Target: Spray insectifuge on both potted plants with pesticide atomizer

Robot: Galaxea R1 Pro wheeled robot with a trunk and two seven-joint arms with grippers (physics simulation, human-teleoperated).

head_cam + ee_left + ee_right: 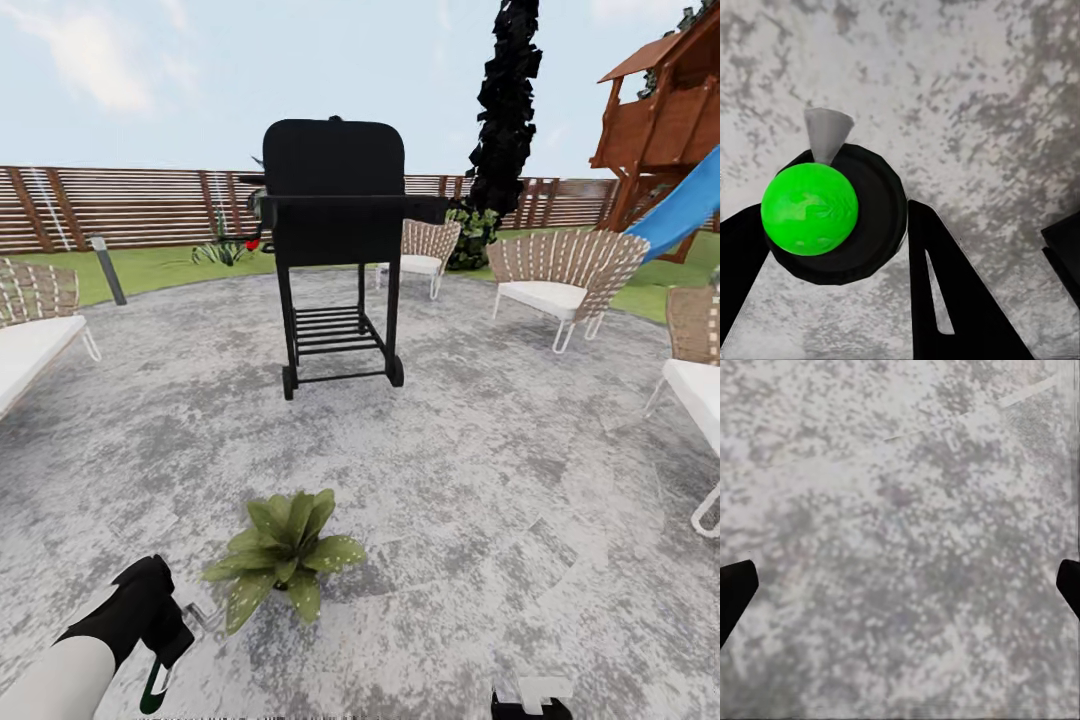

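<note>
One potted plant (285,555), a low rosette of broad green leaves flecked with white specks, sits on the grey paving just ahead of me; its pot is hidden under the leaves. My left gripper (836,214) is shut on the pesticide atomizer (862,225), a dark round bottle with a bright green spot and a grey nozzle (825,131). In the head view the left arm (130,615) hangs low, just left of the plant. My right gripper (900,589) stands open over bare paving and holds nothing; it also peeks in as the right gripper (530,700) at the bottom edge.
A black wheeled grill (335,250) stands in the middle of the patio beyond the plant. Wicker chairs (560,280) ring the paving, with another white-seated one (30,350) at left. A wooden playhouse with a blue slide (680,210), a tall dark tree (505,120) and a slatted fence (130,205) lie behind.
</note>
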